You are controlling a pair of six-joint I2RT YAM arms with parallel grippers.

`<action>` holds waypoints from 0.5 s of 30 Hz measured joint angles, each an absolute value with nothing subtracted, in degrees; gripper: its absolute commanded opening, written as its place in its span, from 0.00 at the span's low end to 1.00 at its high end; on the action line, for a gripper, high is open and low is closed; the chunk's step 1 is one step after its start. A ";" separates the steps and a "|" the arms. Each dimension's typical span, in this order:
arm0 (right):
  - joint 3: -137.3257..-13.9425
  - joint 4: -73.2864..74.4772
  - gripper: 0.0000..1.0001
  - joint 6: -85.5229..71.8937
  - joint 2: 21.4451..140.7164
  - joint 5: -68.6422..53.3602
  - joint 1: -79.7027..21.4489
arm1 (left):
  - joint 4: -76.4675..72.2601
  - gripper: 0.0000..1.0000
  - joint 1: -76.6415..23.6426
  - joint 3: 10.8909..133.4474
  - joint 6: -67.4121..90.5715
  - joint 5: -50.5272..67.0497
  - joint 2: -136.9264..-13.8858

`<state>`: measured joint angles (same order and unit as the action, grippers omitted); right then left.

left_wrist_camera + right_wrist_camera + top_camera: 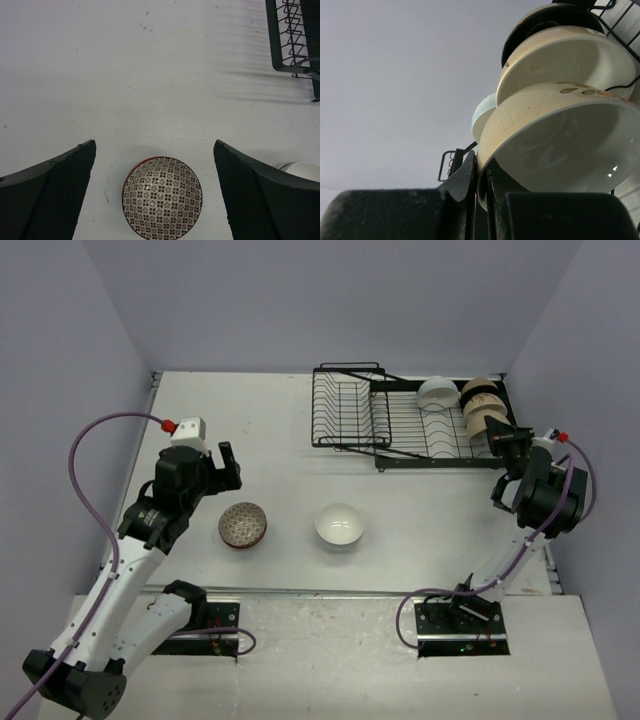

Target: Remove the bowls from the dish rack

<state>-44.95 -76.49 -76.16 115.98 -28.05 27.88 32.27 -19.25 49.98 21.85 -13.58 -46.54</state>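
The black wire dish rack (400, 430) stands at the back of the table. At its right end are a white bowl (438, 392) and several beige bowls (483, 407) on edge. My right gripper (507, 440) is shut on the rim of the nearest beige bowl (555, 135), one finger outside, one inside. A reddish-brown patterned bowl (243, 525) and a white bowl (338, 525) sit on the table in front. My left gripper (222, 468) is open and empty above the patterned bowl (162, 197), which lies between its fingers (60, 190) in the wrist view.
The rack's smaller slotted basket (350, 410) is at its left, its corner also in the left wrist view (292, 40). Purple walls close in the table on three sides. The arm bases sit at the near edge.
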 measured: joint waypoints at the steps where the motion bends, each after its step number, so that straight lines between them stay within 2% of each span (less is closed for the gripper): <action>1: -45.06 -76.31 0.00 -76.25 115.98 -28.47 27.88 | 32.27 1.00 -19.14 49.98 21.82 -13.58 -46.57; 15: -46.59 -71.59 0.00 -77.52 110.85 -37.82 27.73 | 32.23 1.00 -18.63 49.98 21.43 -12.21 -46.57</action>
<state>-46.59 -71.59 -77.52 110.85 -37.82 27.73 32.23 -18.63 49.98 21.43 -12.21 -46.57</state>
